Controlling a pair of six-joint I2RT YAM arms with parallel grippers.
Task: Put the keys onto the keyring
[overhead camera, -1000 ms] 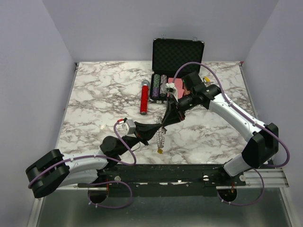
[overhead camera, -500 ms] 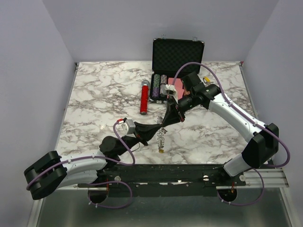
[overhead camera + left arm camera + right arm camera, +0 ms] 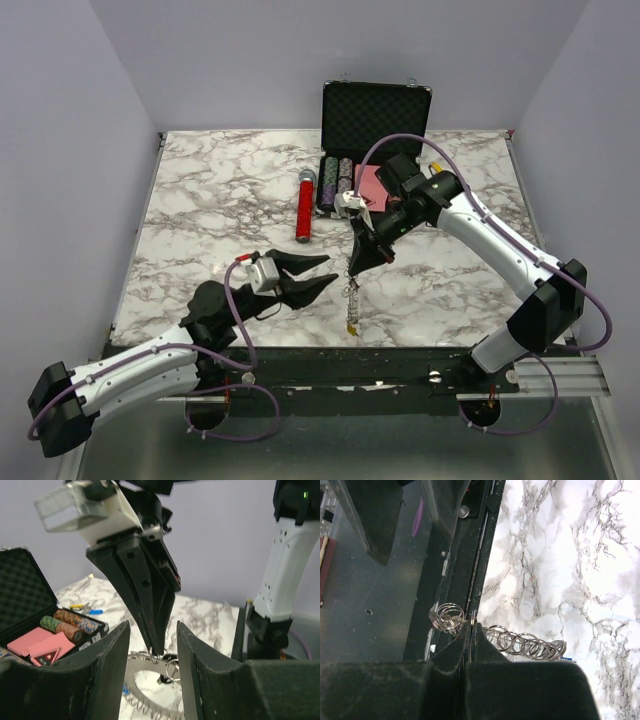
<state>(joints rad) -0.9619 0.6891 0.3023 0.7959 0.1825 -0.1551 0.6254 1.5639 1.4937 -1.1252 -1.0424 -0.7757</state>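
Here right hand (image 3: 357, 268) pinched on keyring (image 3: 351, 300); left hand (image 3: 331, 270) parted, empty.

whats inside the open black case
Rows of poker chips and a pink card deck lie in the black case; from above, the right arm hides its right end.

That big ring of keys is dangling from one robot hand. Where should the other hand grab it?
I'd grab the keyring low on its thin rim, under where the shut right gripper pinches its top. Come level from the open left gripper's side: the ring hangs straight down, so jaws can close across the rim's inner and outer edges.
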